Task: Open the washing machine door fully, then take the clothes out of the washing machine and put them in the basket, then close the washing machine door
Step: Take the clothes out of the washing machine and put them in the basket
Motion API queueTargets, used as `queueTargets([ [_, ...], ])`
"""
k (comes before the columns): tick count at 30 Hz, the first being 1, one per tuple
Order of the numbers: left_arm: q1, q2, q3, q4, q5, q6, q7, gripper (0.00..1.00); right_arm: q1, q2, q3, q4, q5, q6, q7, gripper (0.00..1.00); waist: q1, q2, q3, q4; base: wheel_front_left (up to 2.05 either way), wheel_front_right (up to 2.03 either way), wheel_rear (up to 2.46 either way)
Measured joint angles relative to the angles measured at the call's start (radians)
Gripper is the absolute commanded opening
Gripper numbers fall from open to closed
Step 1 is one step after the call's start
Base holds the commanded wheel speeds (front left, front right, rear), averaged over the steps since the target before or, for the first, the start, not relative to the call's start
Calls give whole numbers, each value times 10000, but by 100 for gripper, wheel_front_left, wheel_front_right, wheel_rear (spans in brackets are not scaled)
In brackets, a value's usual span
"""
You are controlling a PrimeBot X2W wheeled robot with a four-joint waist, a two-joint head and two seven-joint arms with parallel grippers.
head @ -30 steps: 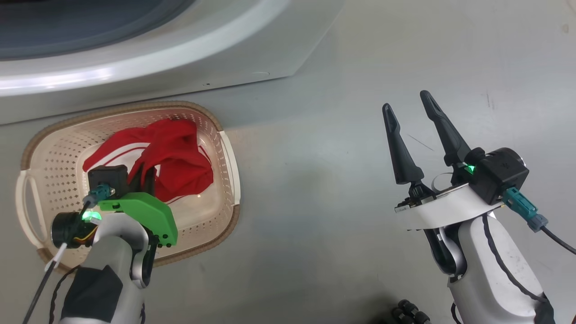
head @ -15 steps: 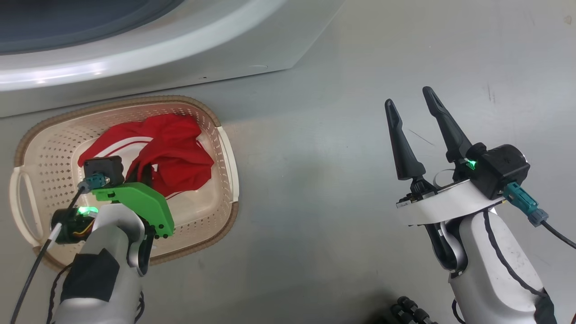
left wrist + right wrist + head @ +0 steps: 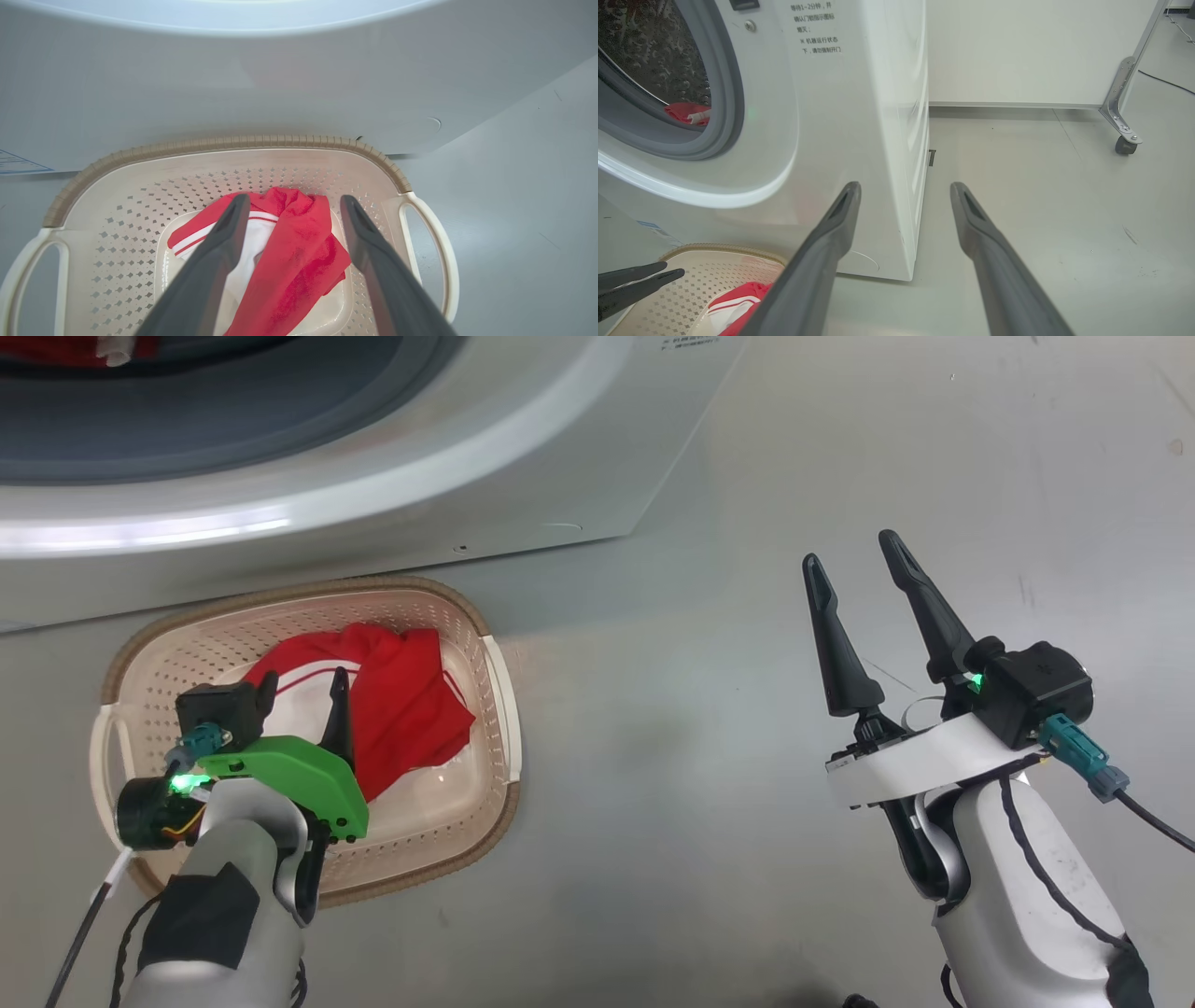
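The cream basket point(image 3: 308, 590) point(image 3: 233, 142) point(image 3: 691, 261) stands on the floor against the front of the white washing machine point(image 3: 467, 476) point(image 3: 859, 116). Red clothes with white trim point(image 3: 411, 709) point(image 3: 299, 242) point(image 3: 738, 298) lie in it. My left gripper point(image 3: 303, 677) point(image 3: 294, 200) hangs open just above that garment, nothing between its fingers. More red clothes point(image 3: 682, 111) point(image 3: 56, 347) lie inside the drum behind the grey seal. My right gripper point(image 3: 849, 549) point(image 3: 906, 186) is open and empty over the floor, right of the machine's corner. The washing machine door is out of view.
Grey floor stretches to the right of the machine. A metal frame leg on a caster point(image 3: 1120, 107) stands at the far right before a white wall panel, with a black cable point(image 3: 1157, 79) behind it.
My left gripper has opened and let go of the red garment, which now lies in the basket. The head camera has tilted up, showing more of the drum opening. The right arm holds still.
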State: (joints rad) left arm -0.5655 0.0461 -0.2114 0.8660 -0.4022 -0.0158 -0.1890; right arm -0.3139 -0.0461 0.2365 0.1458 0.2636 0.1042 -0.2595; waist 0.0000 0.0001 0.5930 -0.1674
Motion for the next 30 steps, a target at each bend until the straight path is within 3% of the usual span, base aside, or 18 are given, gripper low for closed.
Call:
queueTargets([
  [18,596,-115,-79,-1003,-17,-347,-631,100,1285,-4,-796,619,-213,0,0,100,0,0,-2158,800,0,0,0],
  [30,1395,-134,341,-3499,257,-288,-631,100,2029,2,-876,757,-261,0,0,100,0,0,-3710,1382,0,0,0],
])
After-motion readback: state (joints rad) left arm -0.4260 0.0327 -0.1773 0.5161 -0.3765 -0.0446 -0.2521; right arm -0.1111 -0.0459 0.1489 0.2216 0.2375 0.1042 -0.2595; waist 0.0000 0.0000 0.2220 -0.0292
